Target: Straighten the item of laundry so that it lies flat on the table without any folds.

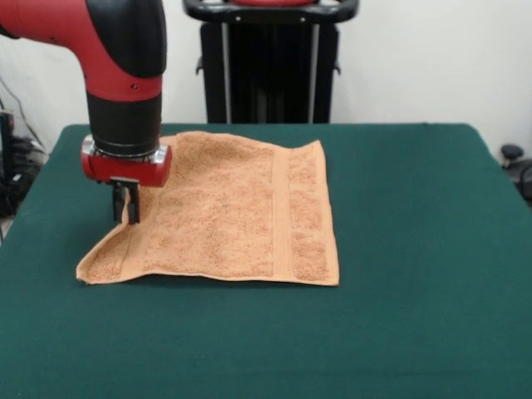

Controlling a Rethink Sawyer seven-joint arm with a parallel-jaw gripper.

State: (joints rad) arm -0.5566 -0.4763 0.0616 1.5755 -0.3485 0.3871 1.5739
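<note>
The orange-tan towel (241, 208) lies on the dark green table (416, 249), left of centre. Most of it is spread flat, with a woven band running down its right side. Its left edge is drawn up and inward toward my gripper (126, 205), so the left side slants from the near-left corner (87, 273) up to the fingers. The gripper comes down from the red and black arm at the towel's left edge. Its dark fingers (131, 204) stand close together and look pinched on that edge. The towel's far-left part is hidden behind the arm.
The robot's black pedestal (270, 62) stands behind the table's far edge. Green table surface extends to the right of the towel and in front of it. A narrower strip lies to its left.
</note>
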